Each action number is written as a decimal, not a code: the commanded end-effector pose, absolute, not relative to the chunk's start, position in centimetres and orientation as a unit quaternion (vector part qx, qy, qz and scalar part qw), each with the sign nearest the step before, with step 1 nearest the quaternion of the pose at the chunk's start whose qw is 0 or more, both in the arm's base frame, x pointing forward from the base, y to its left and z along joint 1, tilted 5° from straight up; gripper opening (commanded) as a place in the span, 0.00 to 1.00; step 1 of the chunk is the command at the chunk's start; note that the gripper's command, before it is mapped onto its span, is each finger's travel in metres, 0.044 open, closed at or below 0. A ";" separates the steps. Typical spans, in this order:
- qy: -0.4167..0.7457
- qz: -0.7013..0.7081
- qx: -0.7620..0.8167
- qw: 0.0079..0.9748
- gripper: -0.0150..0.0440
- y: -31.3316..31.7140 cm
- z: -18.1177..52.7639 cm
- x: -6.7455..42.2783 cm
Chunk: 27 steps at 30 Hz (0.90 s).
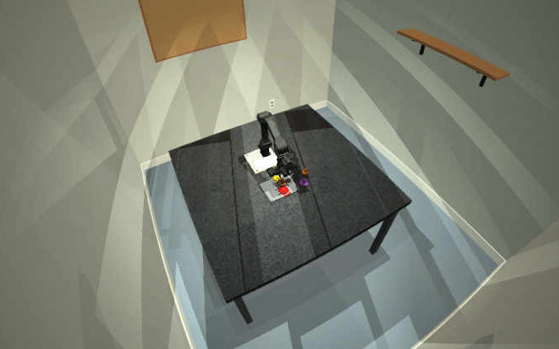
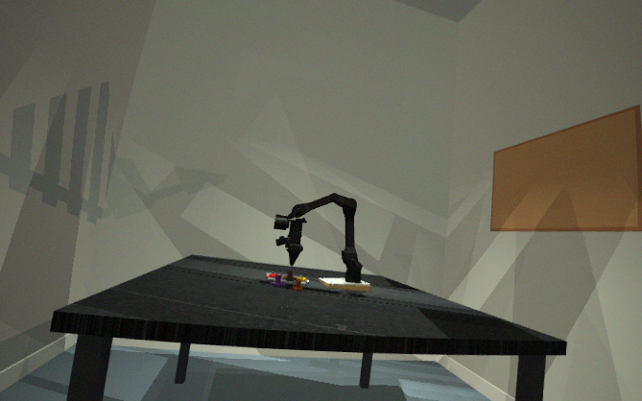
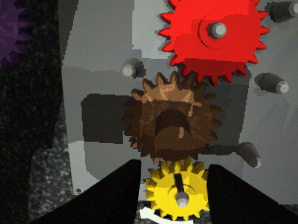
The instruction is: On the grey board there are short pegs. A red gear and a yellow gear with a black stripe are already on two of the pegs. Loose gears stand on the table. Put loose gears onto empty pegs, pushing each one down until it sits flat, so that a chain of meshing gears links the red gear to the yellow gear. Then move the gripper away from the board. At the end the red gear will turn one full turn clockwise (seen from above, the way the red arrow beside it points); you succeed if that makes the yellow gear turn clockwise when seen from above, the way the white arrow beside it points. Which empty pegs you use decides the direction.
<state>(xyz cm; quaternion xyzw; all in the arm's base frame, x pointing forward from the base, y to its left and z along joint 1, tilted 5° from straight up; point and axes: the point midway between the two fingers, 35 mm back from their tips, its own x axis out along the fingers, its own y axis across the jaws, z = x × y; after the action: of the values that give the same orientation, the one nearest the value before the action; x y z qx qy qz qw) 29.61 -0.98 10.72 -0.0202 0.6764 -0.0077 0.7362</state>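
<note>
The large black bench carries a flat grey board, nearer the bench edge behind the arm than the opposite one. On the board, the broad red toothed gear and brown gear with an upright handle appear to mesh; the small yellow black-striped gear borders the brown one. The black fingers stand partly spread above, holding nothing. Placement seems finished; next, judging by the single-idler chain, lift clear and withdraw.
</note>
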 end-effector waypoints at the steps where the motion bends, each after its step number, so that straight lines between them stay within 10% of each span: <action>1: 0.671 -0.004 -0.026 0.741 0.49 -1.0 12.2 29.5; 13: 0.674 -0.006 -0.022 0.738 0.98 -0.8 16.3 28.7; 27: 0.674 -0.006 -0.022 0.738 1.00 -0.8 16.3 28.7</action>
<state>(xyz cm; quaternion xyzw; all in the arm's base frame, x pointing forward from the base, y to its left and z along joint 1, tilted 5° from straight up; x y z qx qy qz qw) 28.66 -0.78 15.95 -0.0228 0.6777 -0.0050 0.7350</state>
